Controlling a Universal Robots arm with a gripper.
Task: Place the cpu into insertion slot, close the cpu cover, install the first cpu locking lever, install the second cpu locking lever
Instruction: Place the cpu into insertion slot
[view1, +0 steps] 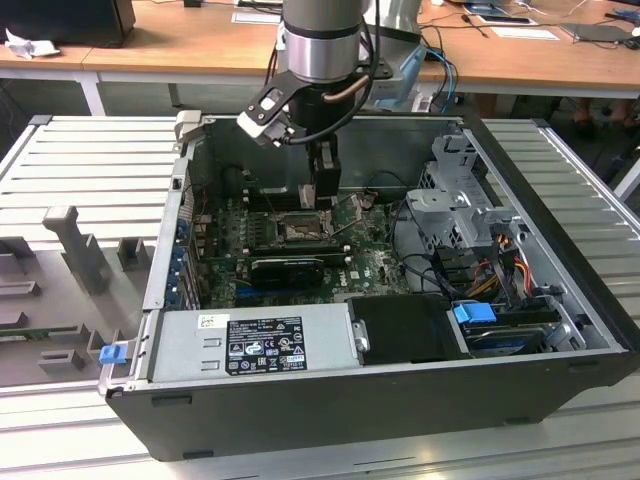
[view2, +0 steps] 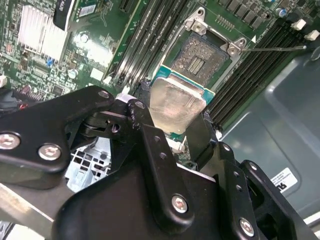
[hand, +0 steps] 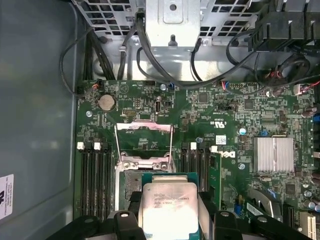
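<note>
Just beside insertion slot (view2: 202, 57), your gripper (view2: 174, 119) clamps cpu (view2: 177, 102) by opposite edges, metal face showing in both wrist views; cpu cover (hand: 145, 126) stands raised, slot bare.

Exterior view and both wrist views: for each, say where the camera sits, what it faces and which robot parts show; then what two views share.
Exterior view: off the arm, above the open computer case, looking down inside; arm and gripper show.
First wrist view: on the wrist, facing the motherboard and raised cpu cover; fingers show.
Second wrist view: on the wrist, angled at the insertion slot; black gripper linkage shows.
Shared: both wrist views show the cpu gripped near the slot.
</note>
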